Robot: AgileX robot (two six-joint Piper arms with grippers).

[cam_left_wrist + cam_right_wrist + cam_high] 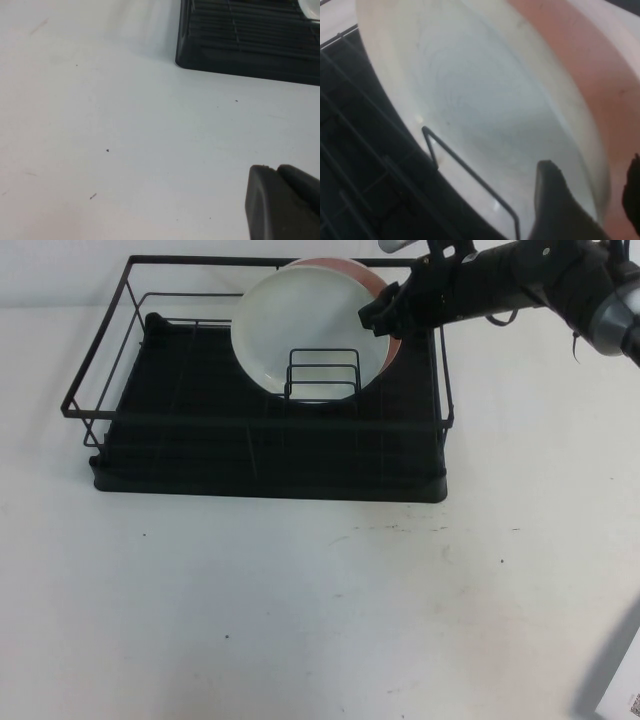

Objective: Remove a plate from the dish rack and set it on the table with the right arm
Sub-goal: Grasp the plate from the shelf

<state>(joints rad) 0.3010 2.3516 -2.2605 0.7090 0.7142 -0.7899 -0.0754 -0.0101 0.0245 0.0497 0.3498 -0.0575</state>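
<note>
Nearest, the table (300,610) lies broad and bare in front of the dish rack (270,475), whose black tray edge sits square to it. Both dark fingers (280,205) of the left gripper show, low over the table near the rack's corner; I cannot tell its jaws. Farther back, the plate (300,325) leans upright behind the wire divider (323,373), a pink plate (360,275) just behind. The right gripper (385,315) straddles the white plate's right rim, jaws open.

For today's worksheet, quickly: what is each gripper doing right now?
Left gripper: over bare table, state cannot be told.
Right gripper: open, fingers straddling the white plate rim in the dish rack.
</note>
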